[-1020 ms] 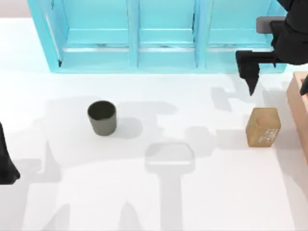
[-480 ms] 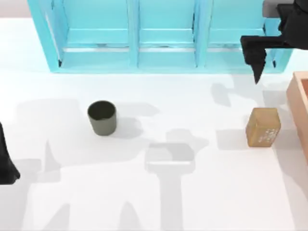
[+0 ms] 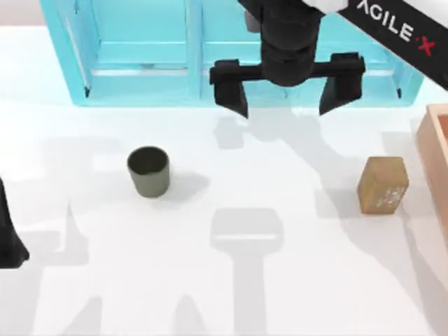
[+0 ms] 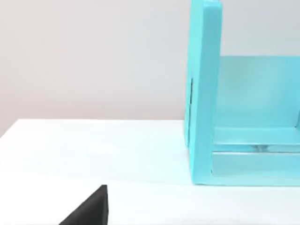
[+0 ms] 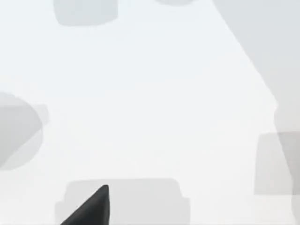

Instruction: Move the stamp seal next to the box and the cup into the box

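At the far left edge of the white bench (image 3: 231, 294), seen from above, sits the left hand (image 3: 10, 241) – a dark shape, parked low, and whether its fingers are spread or closed cannot be told. The left wrist view looks across the bench to the end wall of the turquoise cabinet (image 4: 204, 93), with one dark fingertip (image 4: 91, 208) in the corner.

Right of that, in the left half of the bench, the cup (image 3: 148, 171) stands upright and alone – small, dark olive-grey, its mouth open upward.

Along the back runs the turquoise shelved cabinet. In front of its middle the right hand (image 3: 287, 94) hangs above the bench, black fingers spread wide and holding nothing; the arm reaches in from the upper right. It is well apart from both the cup and the block. The right wrist view looks down on bare bench and grey shadows, with one fingertip (image 5: 91, 208) showing.

Further right, the stamp seal (image 3: 382, 185) – a tan-brown wooden block with pale markings – rests on the bench just beside the box (image 3: 435, 157), a salmon-pink container cut off by the right edge.
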Tool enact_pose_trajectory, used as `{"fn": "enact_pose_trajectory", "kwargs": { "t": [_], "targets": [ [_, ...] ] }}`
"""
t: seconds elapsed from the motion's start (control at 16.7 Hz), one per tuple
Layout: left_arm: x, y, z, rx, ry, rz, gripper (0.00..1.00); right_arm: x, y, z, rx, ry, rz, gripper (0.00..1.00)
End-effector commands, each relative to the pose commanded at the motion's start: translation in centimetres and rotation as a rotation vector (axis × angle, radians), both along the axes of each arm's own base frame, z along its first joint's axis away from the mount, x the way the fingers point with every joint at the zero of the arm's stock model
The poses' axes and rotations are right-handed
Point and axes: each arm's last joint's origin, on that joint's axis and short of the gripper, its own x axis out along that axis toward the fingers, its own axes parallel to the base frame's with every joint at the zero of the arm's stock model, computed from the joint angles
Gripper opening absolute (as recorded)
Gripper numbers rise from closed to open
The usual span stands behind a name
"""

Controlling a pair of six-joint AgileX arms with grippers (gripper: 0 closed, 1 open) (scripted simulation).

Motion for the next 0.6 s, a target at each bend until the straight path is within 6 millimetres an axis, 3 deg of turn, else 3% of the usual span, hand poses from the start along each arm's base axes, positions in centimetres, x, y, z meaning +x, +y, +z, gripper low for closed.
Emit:
{"fn": "enact_pose_trajectory", "kwargs": {
  "t": [0.18, 0.3, 0.42, 0.6],
  "targets": [
    [0.0, 0.0, 0.0, 0.000, 0.000, 0.000, 1.00, -2.8, 8.2, -2.0, 0.038, -0.108, 0.010, 1.00],
    [0.0, 0.0, 0.0, 0.000, 0.000, 0.000, 1.00, -4.8, 12.0, -3.6, 0.050, -0.167, 0.008, 1.00],
    [0.0, 0.0, 0.0, 0.000, 0.000, 0.000, 1.00, -5.9, 13.9, -4.6, 0.058, -0.205, 0.004, 1.00],
    [0.0, 0.0, 0.0, 0.000, 0.000, 0.000, 1.00, -6.1, 14.2, -4.8, 0.060, -0.210, 0.004, 1.00]
  ]
}}
